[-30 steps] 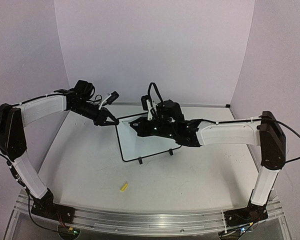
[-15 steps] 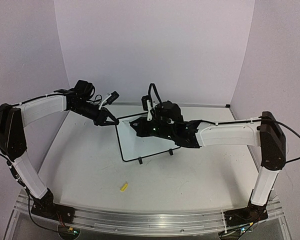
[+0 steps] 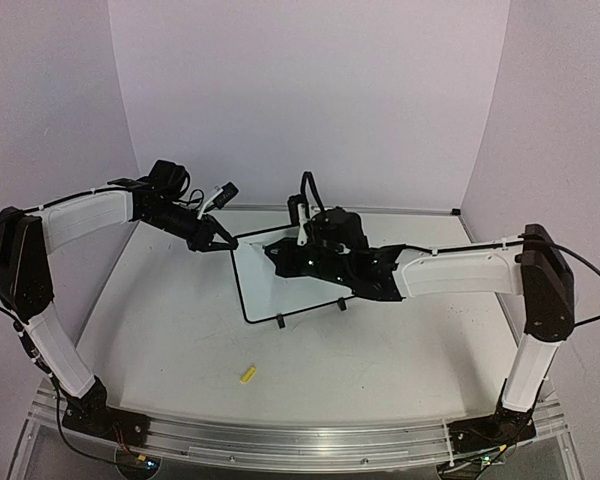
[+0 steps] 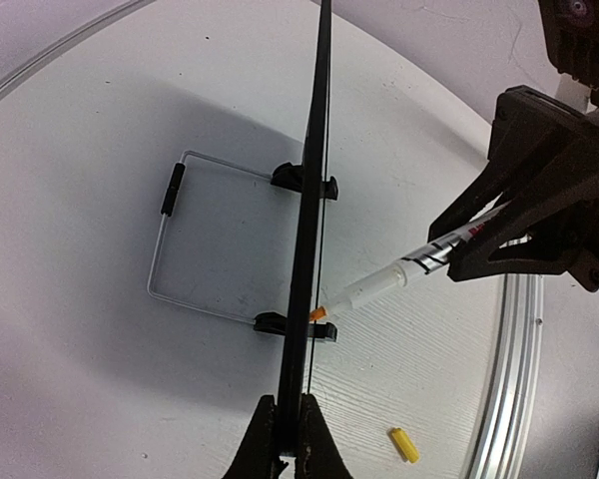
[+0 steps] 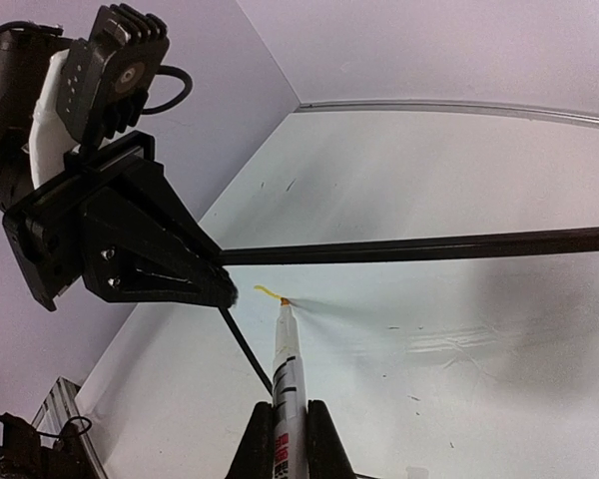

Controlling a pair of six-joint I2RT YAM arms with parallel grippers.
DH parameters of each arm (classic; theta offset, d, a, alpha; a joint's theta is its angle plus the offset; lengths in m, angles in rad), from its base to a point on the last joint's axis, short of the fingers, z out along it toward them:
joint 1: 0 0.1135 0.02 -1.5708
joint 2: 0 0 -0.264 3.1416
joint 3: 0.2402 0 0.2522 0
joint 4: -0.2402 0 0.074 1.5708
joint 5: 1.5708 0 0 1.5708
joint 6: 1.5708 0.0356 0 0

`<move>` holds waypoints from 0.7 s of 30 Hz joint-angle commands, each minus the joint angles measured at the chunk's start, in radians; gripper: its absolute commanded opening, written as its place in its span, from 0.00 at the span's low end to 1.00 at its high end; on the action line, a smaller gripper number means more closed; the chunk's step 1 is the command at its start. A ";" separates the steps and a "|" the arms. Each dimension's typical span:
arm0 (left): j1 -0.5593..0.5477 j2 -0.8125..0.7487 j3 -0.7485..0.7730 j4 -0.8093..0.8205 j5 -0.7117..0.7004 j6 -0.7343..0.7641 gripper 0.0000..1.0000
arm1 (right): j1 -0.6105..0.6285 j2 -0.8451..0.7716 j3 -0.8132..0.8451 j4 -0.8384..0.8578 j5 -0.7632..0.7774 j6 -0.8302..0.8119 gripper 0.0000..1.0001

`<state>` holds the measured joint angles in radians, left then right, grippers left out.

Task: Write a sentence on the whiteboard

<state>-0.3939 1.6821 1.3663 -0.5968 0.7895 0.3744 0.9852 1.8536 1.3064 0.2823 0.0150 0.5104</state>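
My left gripper (image 3: 213,241) clenched an edge of the whiteboard (image 3: 280,290). My right gripper (image 5: 284,440) grasped a marker (image 5: 286,367), its orange tip at a short yellow stroke (image 5: 267,291).

The right end effector (image 5: 283,405) grips a white marker (image 5: 285,371) between its fingers, orange tip up against the face of the board (image 5: 449,339). Just beside the tip lies a short yellow stroke (image 5: 268,291). The left end effector (image 5: 220,279) pinches the board's black frame at a corner. Behind the board, the white table (image 5: 409,170) runs to its far edge at the wall (image 5: 429,45).
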 commanded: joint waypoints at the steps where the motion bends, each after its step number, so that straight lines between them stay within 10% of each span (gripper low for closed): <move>1: -0.030 -0.016 -0.016 -0.049 -0.029 0.022 0.00 | -0.011 -0.048 -0.021 0.008 0.091 0.011 0.00; 21: -0.031 -0.018 -0.016 -0.047 -0.037 0.020 0.00 | -0.010 -0.083 -0.028 0.066 -0.139 -0.056 0.00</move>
<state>-0.4068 1.6760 1.3663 -0.6022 0.7823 0.3782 0.9756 1.8030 1.2560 0.3138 -0.0939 0.4687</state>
